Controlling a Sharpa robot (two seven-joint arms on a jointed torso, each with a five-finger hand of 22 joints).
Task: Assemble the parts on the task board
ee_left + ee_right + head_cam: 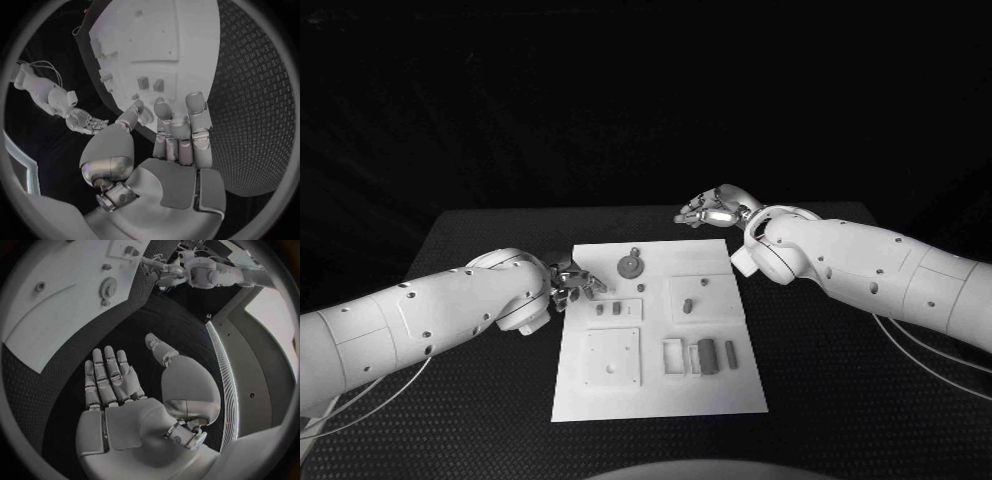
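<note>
L hand (pixel 571 283) sat at the board's (pixel 733 395) left edge, fingers (pixel 195 112) close together and reaching over the rim, thumb set apart; nothing in it as far as the wrist view showed. R hand (pixel 711 211) hovered off the far right corner over bare table (pixel 488 235), palm open, fingers (pixel 107 371) straight and slightly spread, holding nothing.

Parts all lay on the board: gear (pixel 630 265) near the far edge w/ a small peg beside it, two small blocks (pixel 609 309) just beside the L fingertips, a pin (pixel 689 303) in the right-middle panel, a couple of bars (pixel 708 355) beside the empty trays nearer the robot.

Risks, as judged from here:
- L fingertips came in low across the rim, so a sweep toward the blocks could've knocked them flat or pushed them out of reach before a pinch formed.
- Fingers were bunched; small blocks that near each other meant grabbing both, or tipping one while closing on the other.
- Pressing on the edge could've shifted the board, nothing visibly clamped it, and then every slot moves w/ it.
- R hand was well apart from any part; reaching in over the gear risked brushing it, and both hands converging mid-board could've collided.
- Bars beside the trays looked loose; a bump could've shifted them.
</note>
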